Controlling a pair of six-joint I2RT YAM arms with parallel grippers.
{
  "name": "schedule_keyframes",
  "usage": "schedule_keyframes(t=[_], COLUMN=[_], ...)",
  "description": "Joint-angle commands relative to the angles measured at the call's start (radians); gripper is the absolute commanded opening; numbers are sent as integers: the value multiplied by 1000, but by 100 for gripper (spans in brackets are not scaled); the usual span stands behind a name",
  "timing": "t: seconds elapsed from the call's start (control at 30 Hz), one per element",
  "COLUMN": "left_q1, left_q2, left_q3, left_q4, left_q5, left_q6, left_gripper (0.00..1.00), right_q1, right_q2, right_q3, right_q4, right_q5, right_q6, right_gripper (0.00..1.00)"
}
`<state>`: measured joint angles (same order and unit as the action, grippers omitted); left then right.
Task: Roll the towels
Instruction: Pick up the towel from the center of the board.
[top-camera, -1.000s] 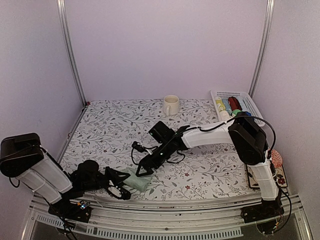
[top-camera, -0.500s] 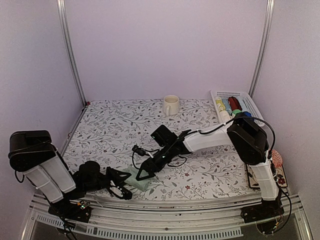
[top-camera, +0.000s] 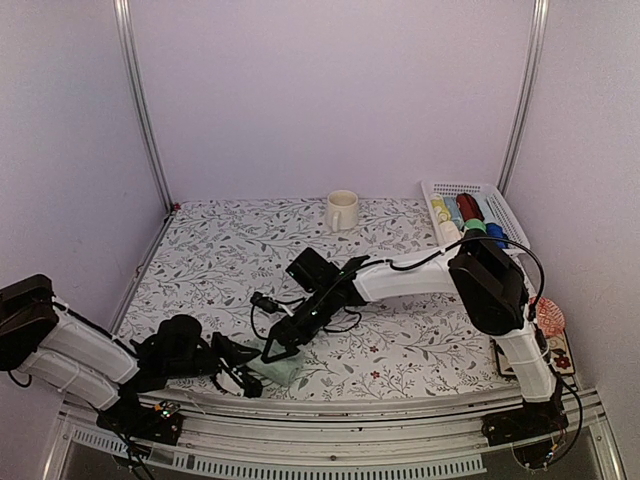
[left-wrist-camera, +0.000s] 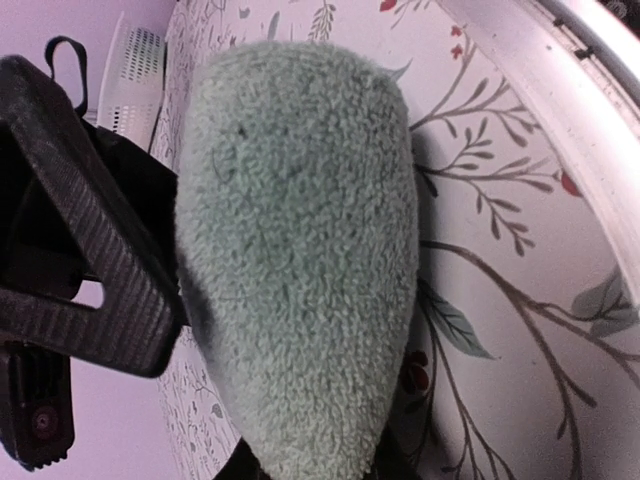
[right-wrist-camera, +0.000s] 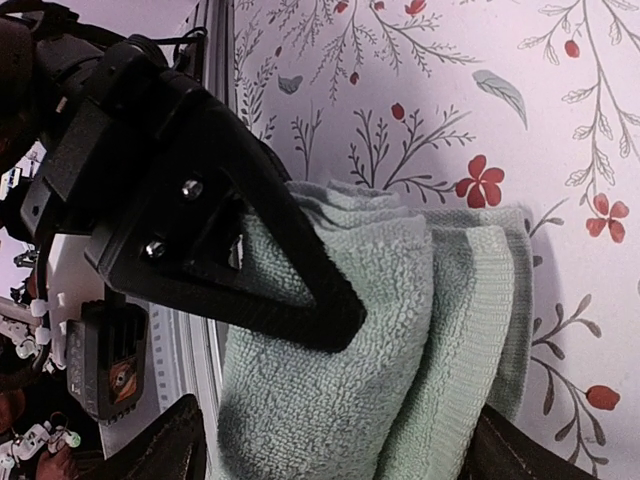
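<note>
Here the left gripper (top-camera: 243, 370) has its jaws clamped on one end of the green towel (right-wrist-camera: 400, 330), which lies folded in thick layers on the flowered table (top-camera: 220, 260), close to the near edge. The right gripper (top-camera: 269, 350) stands over the same towel, jaws wide apart, one finger at each side. A cream mug (top-camera: 341, 210) sits well apart at the back.

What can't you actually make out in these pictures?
- Top view: most of the green towel, covered by the left claw and right claw.
- Left wrist view: the left claw's own fingertips, cut off by the bottom edge.
- Top view: what lies in the white basket, too small to name.
</note>
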<state>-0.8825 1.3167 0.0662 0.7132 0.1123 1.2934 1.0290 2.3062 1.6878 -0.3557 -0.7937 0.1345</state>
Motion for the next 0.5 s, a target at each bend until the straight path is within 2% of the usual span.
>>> schedule_keyframes(t=[0.0, 0.17, 0.33, 0.47], left_q1=[3, 2, 2, 1], left_q2=[-4, 29, 60, 86], left_q3=[18, 7, -9, -6], left_q4=[-117, -82, -30, -30], left_q5=[38, 24, 3, -6], left_q6=[-38, -35, -6, -5], left_gripper=[5, 5, 5, 4], right_q1=[15, 17, 17, 17], right_q2=[33, 73, 60, 75], right_q3=[49, 43, 41, 65], right_q4=[-74, -104, -112, -136], right_q5=[28, 55, 103, 80], right_q6=[-34, -52, -62, -77], right_gripper=[82, 81, 85, 86])
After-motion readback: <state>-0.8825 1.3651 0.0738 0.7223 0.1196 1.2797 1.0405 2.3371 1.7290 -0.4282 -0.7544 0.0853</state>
